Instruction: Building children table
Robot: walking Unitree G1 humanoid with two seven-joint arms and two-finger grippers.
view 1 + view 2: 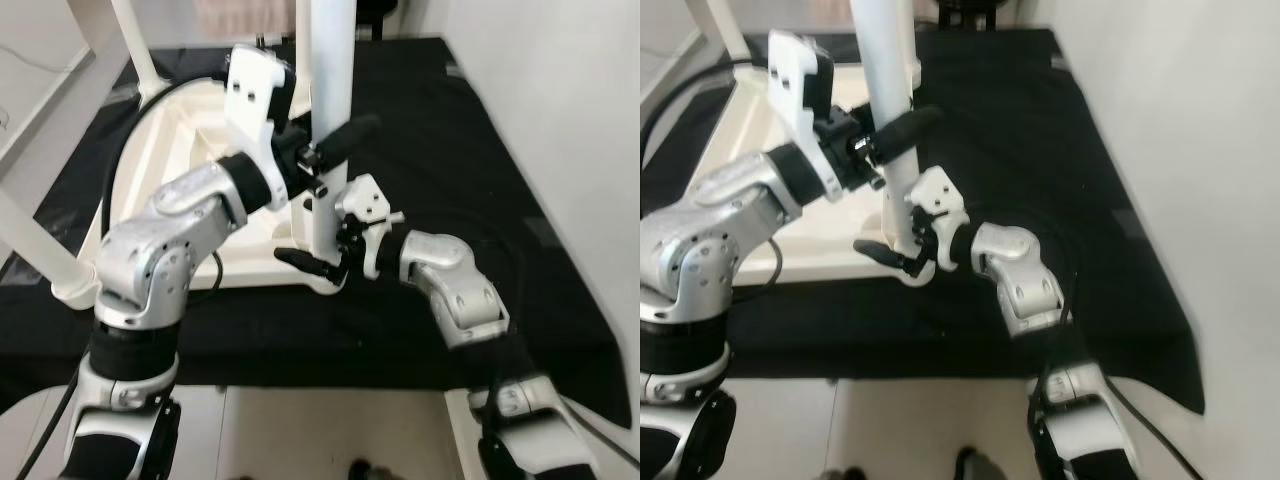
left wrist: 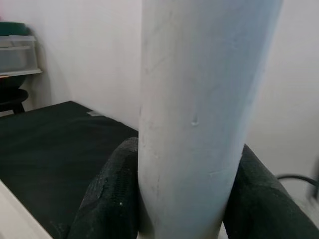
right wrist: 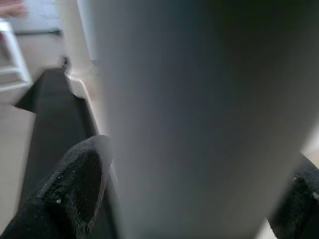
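Black cloth covers a table, running up to the white wall on the robot's right. On it lies the upside-down white children's table top (image 1: 190, 160), underside up, near corner facing the robot. Another white leg (image 1: 40, 250) already stands at its left corner, slanting out of frame.

Round white table leg (image 1: 327, 90) stands upright at the near right corner of the table top, rising past the top of the head views.

Left gripper (image 1: 335, 140), silver arm bent across from the left, grasps that leg partway up; black fingers (image 2: 107, 194) pressed on either side of the white post in the left wrist view.

Right gripper (image 1: 320, 265) grasps the same leg low down, just above the table top corner; one black finger (image 1: 305, 263) pokes out on the left of the leg, and the right wrist view shows a finger on each side of the blurred post (image 3: 199, 119).
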